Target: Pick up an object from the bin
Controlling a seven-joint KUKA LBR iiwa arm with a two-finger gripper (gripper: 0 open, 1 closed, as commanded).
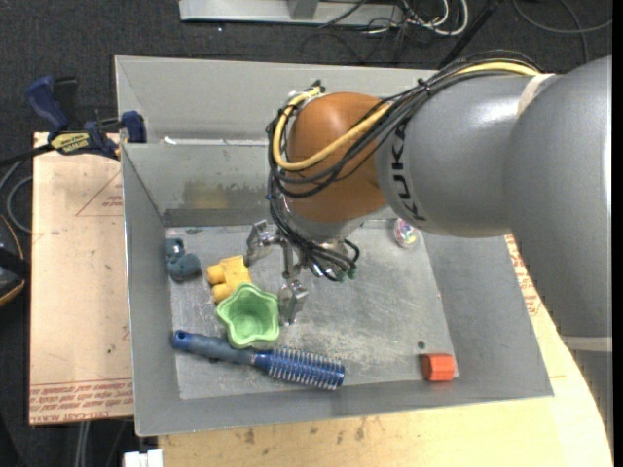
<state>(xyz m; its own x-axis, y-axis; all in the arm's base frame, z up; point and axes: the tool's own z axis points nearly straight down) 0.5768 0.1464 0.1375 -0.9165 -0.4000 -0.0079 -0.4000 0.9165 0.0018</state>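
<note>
bright, even light falls from above on the grey metal bin (146, 261); its floor is the palest part, the left wall a shade duller. the big grey rounded arm shell (487, 154) has a broad soft sheen along its top, and the glossy orange dome cover (336, 154) a fainter one. beneath them a soft shadow lies on the bin floor by the back wall. the blue plastic hairbrush (282, 363) and small orange block (439, 367) near the front edge cast short, faint shadows. a small shiny thing (404, 232) by the right wall glints.

One each: brush (263, 358), cup (248, 316), yellow block (227, 275), orange cube (439, 367), blue-grey lump (181, 262), shiny trinket (405, 233)
</note>
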